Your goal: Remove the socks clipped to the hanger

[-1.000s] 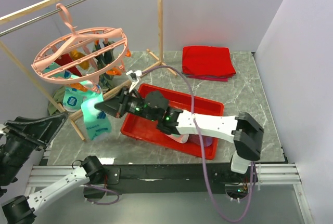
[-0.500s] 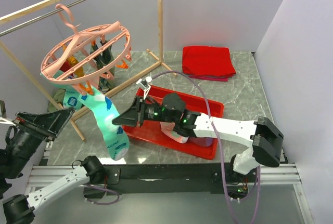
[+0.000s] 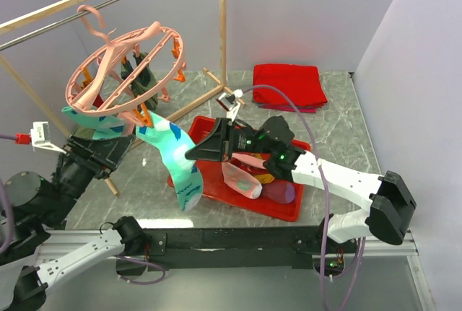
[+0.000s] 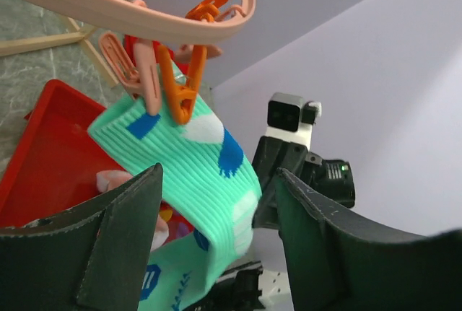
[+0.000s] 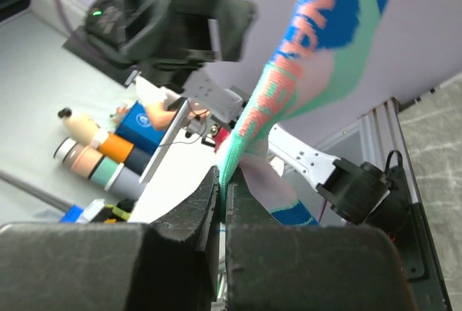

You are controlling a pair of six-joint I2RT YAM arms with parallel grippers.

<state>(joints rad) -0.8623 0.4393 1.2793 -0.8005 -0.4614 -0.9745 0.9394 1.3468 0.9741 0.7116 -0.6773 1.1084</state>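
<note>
The pink round hanger [image 3: 123, 62] hangs tilted from the metal bar, with several socks still clipped under it. An orange clip [image 4: 184, 94] holds the cuff of a teal sock [image 3: 173, 156] with blue patches. My right gripper [image 3: 196, 154] is shut on this sock's edge and stretches it away from the hanger; its toe hangs down. In the right wrist view the sock [image 5: 303, 73] runs up from the closed gripper [image 5: 222, 195]. My left gripper [image 3: 119, 146] is open just left of the sock; in its view the sock [image 4: 195, 159] lies beyond the spread fingers [image 4: 123, 246].
A red tray [image 3: 292, 211] on the table holds several loose socks, one pink [image 3: 242, 180]. A folded red cloth [image 3: 289, 86] lies at the back. The wooden rack's upright [image 3: 222, 29] and base bars frame the hanger. Another teal sock [image 3: 86, 120] hangs at the hanger's left.
My right gripper has pulled the teal sock to the right, and the hanger has tilted up more steeply. My left arm has moved toward the sock and hanger.
</note>
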